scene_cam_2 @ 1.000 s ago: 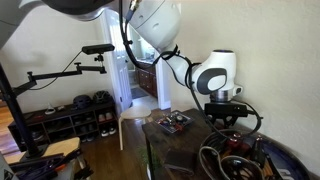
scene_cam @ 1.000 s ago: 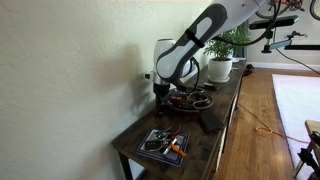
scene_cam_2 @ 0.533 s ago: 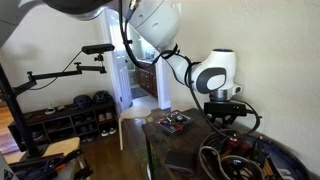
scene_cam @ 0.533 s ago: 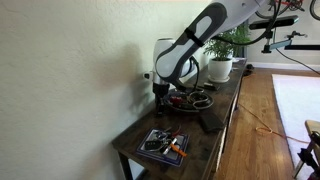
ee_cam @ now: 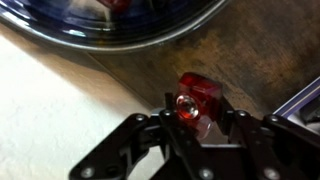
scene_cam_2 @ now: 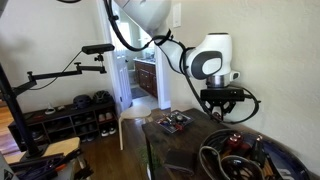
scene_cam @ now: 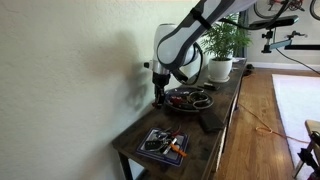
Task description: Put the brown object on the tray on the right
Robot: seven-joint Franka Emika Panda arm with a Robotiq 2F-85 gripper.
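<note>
Wrist view: gripper [ee_cam: 200,110] looks clamped on brown object [ee_cam: 200,90], near worktop [ee_cam: 265,55] back edge; tray [ee_cam: 120,38] rim just ahead, up-frame.

A small brown object [ee_cam: 203,92] is seen between the black fingertips of the gripper [ee_cam: 196,110]; whether it is clamped cannot be told. The curved rim of a dark round tray [ee_cam: 150,38] is shown above, over a brown tabletop [ee_cam: 265,50]. A pale surface [ee_cam: 50,115] is seen at the left.
</note>
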